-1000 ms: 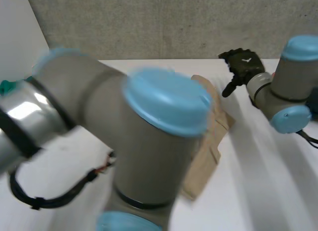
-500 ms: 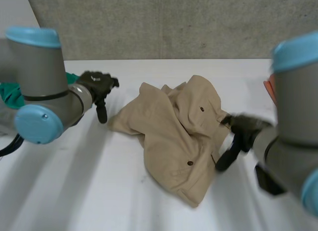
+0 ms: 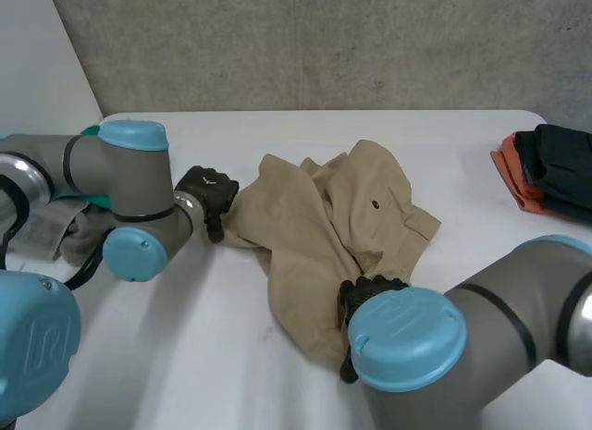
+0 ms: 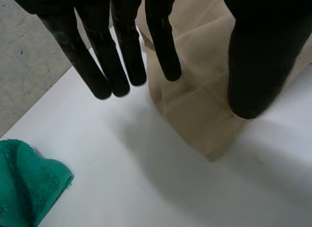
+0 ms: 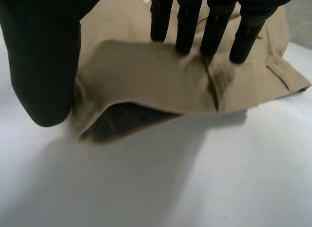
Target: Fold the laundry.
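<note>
A crumpled tan garment (image 3: 319, 217) with dark buttons lies in the middle of the white table (image 3: 185, 356). My left hand (image 3: 208, 191) is at its left corner. In the left wrist view the fingers (image 4: 122, 51) are straight and apart from the thumb, hovering over the tan corner (image 4: 195, 105). My right hand (image 3: 368, 296) sits at the garment's near edge, partly behind my right arm. In the right wrist view its straight fingers (image 5: 214, 27) rest on a folded flap of the garment (image 5: 146, 75), with the thumb beside the flap's open edge.
A green towel (image 4: 24, 188) lies on the table to the left of my left hand, with a pale grey cloth (image 3: 46, 228) beside it. A stack of orange and black clothes (image 3: 546, 171) sits at the far right edge. A concrete floor shows behind the table.
Both arms have come down. The left hand moved to the garment's left corner. The right hand came toward the robot and down onto the garment's near edge.
</note>
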Controlling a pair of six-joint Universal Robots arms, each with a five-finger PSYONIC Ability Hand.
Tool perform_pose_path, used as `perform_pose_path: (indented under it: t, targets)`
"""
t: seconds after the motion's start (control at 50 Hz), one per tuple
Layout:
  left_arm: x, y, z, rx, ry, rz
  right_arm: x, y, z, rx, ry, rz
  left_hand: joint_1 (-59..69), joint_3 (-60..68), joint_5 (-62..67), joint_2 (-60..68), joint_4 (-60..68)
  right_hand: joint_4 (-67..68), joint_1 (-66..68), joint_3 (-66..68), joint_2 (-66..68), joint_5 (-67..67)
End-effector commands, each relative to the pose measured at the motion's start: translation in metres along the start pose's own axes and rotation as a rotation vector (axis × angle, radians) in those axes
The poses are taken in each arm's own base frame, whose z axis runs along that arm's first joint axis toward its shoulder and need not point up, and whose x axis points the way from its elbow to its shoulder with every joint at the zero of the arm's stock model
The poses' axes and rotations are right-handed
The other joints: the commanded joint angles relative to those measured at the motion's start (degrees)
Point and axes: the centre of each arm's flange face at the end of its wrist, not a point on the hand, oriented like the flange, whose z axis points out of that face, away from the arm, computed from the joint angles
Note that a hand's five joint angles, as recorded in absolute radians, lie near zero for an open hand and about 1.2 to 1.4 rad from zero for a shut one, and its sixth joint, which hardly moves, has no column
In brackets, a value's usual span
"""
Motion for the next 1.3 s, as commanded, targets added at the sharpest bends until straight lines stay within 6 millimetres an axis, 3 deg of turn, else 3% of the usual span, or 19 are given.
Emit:
perform_pose_path:
  t: [0.02,0.06,0.12,0.2,0.34,0.36,0.4,0.52,0.6,0.76,0.86,0.9,0.96,1.0,1.14,1.16,1.22,1.28,1.3]
  targets:
    - [0.004,0.000,0.001,0.005,0.005,0.011,-0.003,-0.004,0.018,0.104,0.021,0.039,29.43,31.02,31.20,30.98,30.92,43.48,43.77,43.16,43.51,42.92]
    - [0.003,-0.002,0.000,0.012,0.003,0.011,-0.003,-0.008,0.020,0.134,0.020,0.050,38.51,40.11,40.28,40.07,40.01,60.37,60.66,60.05,60.40,59.81]
    - [-0.007,-0.015,-0.007,0.035,-0.030,0.004,0.002,-0.017,0.021,0.158,0.028,0.065,38.55,40.14,40.32,40.10,40.04,60.43,60.72,60.11,60.46,59.87]
    - [-0.028,-0.042,-0.033,0.077,-0.094,-0.017,0.033,-0.058,0.019,0.235,0.078,0.115,38.55,40.14,40.32,40.10,40.04,60.43,60.72,60.11,60.46,59.87]
    - [-0.063,-0.101,-0.119,0.221,-0.190,-0.077,0.084,-0.126,0.014,0.341,0.078,0.057,38.55,40.14,40.32,40.10,40.04,60.43,60.72,60.11,60.46,59.87]
    - [-0.071,-0.115,-0.142,0.272,-0.215,-0.092,0.095,-0.143,0.011,0.359,0.062,0.022,38.55,40.14,40.32,40.10,40.04,60.43,60.72,60.11,60.46,59.87]
    - [-0.078,-0.128,-0.165,0.333,-0.239,-0.104,0.104,-0.159,0.005,0.384,0.055,0.000,38.55,40.14,40.32,40.10,40.04,60.43,60.72,60.11,60.46,59.87]
    - [-0.105,-0.181,-0.249,0.609,-0.350,-0.133,0.131,-0.223,-0.032,0.504,0.079,0.041,38.55,40.14,40.32,40.10,40.04,60.43,60.72,60.11,60.46,59.87]
    - [-0.116,-0.202,-0.288,0.726,-0.387,-0.169,0.147,-0.256,-0.056,0.606,0.111,0.087,38.55,40.14,40.32,40.10,40.04,60.43,60.72,60.11,60.46,59.87]
    - [-0.131,-0.224,-0.329,0.816,-0.400,-0.251,0.163,-0.292,-0.105,0.764,0.127,0.147,38.55,40.14,40.32,40.10,40.04,60.43,60.72,60.11,60.46,59.87]
    - [-0.133,-0.229,-0.335,0.842,-0.378,-0.259,0.161,-0.296,-0.113,0.790,0.111,0.155,38.55,40.14,40.32,40.10,40.04,60.43,60.72,60.11,60.46,59.87]
    - [-0.134,-0.231,-0.332,0.846,-0.379,-0.255,0.160,-0.295,-0.107,0.785,0.103,0.161,38.55,40.14,40.32,40.10,40.04,60.43,60.72,60.11,60.46,59.87]
    - [-0.137,-0.230,-0.304,0.812,-0.376,-0.254,0.160,-0.290,-0.071,0.732,0.103,0.174,38.55,40.14,40.32,40.10,40.04,60.43,60.72,60.11,60.46,59.87]
    - [-0.139,-0.226,-0.272,0.769,-0.382,-0.259,0.160,-0.284,-0.053,0.696,0.105,0.176,38.55,40.14,40.32,40.10,40.04,60.43,60.72,60.11,60.46,59.87]
    - [-0.153,-0.210,-0.151,0.711,-0.446,-0.241,0.157,-0.254,0.062,0.600,0.135,0.151,38.55,40.14,40.32,40.10,40.04,60.43,60.72,60.11,60.46,59.87]
    - [-0.151,-0.208,-0.138,0.713,-0.444,-0.234,0.153,-0.245,0.085,0.592,0.148,0.130,38.55,40.14,40.32,40.10,40.04,60.43,60.72,60.11,60.46,59.87]
    - [-0.136,-0.195,-0.080,0.718,-0.435,-0.187,0.136,-0.228,0.125,0.592,0.181,0.060,38.55,40.14,40.32,40.10,40.04,60.43,60.72,60.11,60.46,59.87]
    - [-0.127,-0.180,-0.047,0.708,-0.441,-0.165,0.128,-0.218,0.149,0.628,0.238,0.014,38.55,40.14,40.32,40.10,40.04,60.43,60.72,60.11,60.46,59.87]
    - [-0.122,-0.170,-0.029,0.706,-0.452,-0.160,0.128,-0.214,0.164,0.666,0.292,-0.013,38.55,40.14,40.32,40.10,40.04,49.25,49.54,48.93,49.28,48.69]
